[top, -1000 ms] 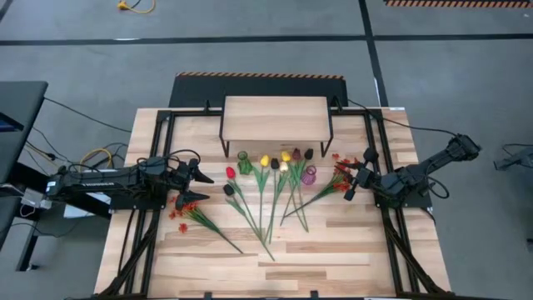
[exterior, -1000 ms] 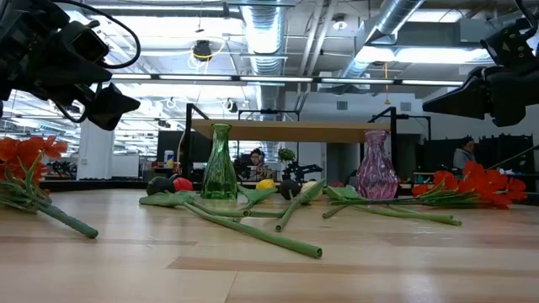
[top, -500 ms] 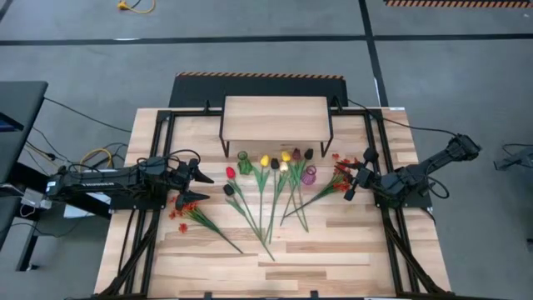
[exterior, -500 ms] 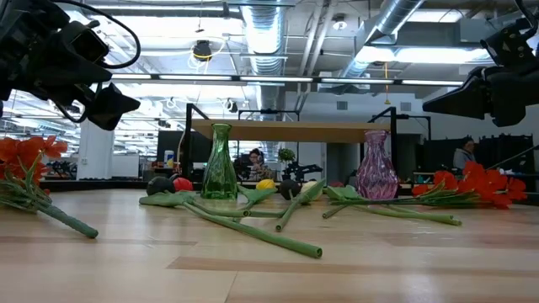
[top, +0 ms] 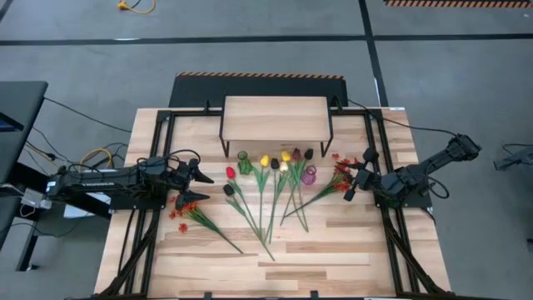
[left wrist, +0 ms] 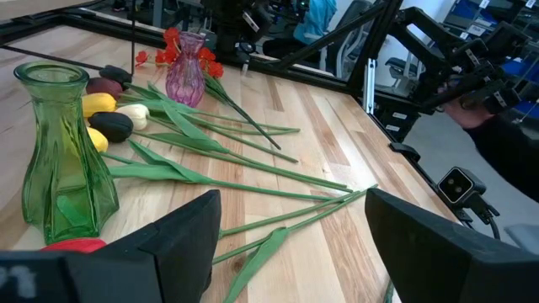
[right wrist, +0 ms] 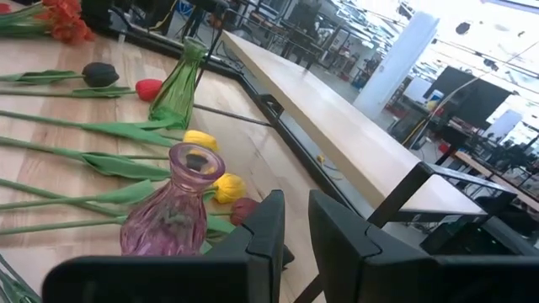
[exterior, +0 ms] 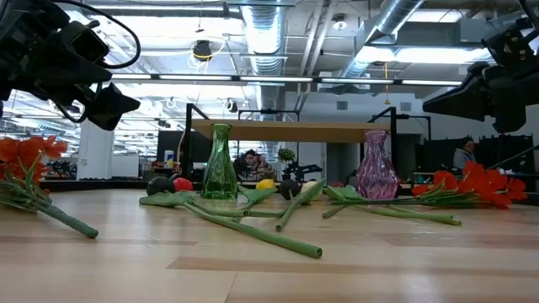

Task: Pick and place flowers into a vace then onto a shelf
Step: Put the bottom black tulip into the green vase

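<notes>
The left tool hovers with fingers spread wide, holding nothing, above the light slatted wooden counter. Long green-stemmed artificial flowers lie flat mid-counter, in front of the low wood-topped, black-legged shelf. The right tool hangs nearly closed and empty near red blossoms.

- The shelf has a pale wood top on thin black legs
- In front of the shelf, a clear green glass vase and a pink-purple ribbed glass vase
- The flowers in front of the shelf: green stems, with red, yellow, cream, maroon and black heads
- Red-orange sprays lie left and right of the shelf
- The table is light wood slats
</notes>
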Available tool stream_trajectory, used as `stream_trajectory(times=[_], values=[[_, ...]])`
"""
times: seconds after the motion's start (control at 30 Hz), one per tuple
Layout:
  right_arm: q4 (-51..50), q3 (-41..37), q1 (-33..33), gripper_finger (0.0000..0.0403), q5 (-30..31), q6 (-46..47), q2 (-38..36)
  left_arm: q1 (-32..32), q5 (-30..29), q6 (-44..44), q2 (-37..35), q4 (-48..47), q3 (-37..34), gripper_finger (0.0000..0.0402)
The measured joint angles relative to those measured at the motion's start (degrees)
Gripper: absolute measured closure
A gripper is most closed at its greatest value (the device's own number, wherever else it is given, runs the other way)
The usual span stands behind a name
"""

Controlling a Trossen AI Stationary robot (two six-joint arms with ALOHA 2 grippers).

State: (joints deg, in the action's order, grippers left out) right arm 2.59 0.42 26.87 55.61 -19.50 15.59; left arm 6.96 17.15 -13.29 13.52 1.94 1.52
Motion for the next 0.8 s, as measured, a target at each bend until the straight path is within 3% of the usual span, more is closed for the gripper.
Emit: stream_trajectory(times=[0.2, 0.53, 0.8], values=[[0.1, 0.0, 0.0, 0.0351, -0.2, 1.4, 0.0, 0.0, 0.0, 0.0, 0.0, 0.0, 0.0, 0.0118], [4.8, 0.0, 0.0, 0.0351, -0.3, 20.7, 0.0, 0.0, 0.0, 0.0, 0.0, 0.0, 0.0, 0.0118], [5.3, 0.0, 0.0, 0.0351, -0.2, 21.2, 0.0, 0.0, 0.0, 0.0, 0.0, 0.0, 0.0, 0.0118]])
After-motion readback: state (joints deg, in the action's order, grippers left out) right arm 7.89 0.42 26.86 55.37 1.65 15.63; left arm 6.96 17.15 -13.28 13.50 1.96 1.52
